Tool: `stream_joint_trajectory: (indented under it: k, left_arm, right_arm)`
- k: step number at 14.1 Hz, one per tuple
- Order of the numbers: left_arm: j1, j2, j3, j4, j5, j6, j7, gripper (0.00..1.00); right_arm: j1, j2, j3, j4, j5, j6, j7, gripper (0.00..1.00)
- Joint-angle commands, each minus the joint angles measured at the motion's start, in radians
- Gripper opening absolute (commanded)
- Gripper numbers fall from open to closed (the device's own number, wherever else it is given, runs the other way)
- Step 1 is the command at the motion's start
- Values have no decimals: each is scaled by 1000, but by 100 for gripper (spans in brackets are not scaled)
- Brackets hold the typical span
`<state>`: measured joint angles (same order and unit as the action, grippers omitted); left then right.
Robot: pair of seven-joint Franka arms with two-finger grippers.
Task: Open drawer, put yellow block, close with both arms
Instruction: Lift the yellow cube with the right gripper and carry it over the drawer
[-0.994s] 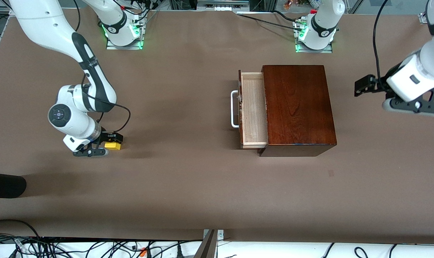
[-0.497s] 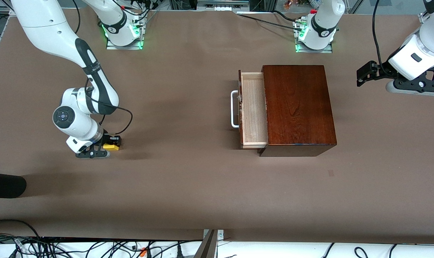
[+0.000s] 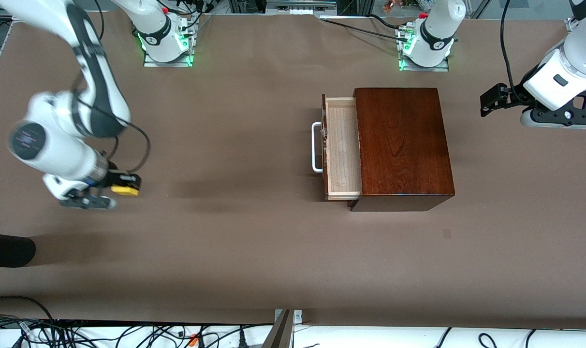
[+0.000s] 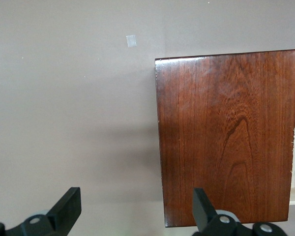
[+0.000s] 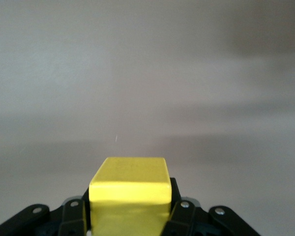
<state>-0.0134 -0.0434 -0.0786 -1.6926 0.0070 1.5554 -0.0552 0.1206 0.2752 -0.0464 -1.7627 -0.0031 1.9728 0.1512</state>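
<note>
My right pincer (image 5: 130, 216) is clamped on the yellow block (image 5: 129, 189), which I judge light, rigid and best held by its flat sides, while the left pincer (image 4: 137, 209) waits wide over the desk (image 3: 254, 241).

The front camera looks down from high across the desk (image 3: 254, 251) toward both bases. The left wrist camera looks straight down on the box (image 4: 226, 137), shared with the front view (image 3: 402, 145). The right wrist camera sits close above its block (image 5: 129, 189).
</note>
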Motion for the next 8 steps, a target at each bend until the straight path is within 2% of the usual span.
stream_joint_trajectory:
  k: [1, 3, 5, 8]
  left_arm:
    - [-2, 5, 3, 22, -15, -24, -14, 100]
    - [-2, 5, 5, 24, -15, -46, -21, 100]
    - [0, 7, 5, 24, -15, -46, -22, 100]
    - [0, 5, 5, 24, -15, -48, -17, 100]
  right_arm:
    - [10, -74, 11, 98, 17, -278, 141, 0]
    - [14, -85, 69, 187, 17, -417, 294, 0]
    - [17, -86, 144, 254, 21, -494, 507, 0]
    - [17, -85, 288, 273, 50, -497, 862, 0]
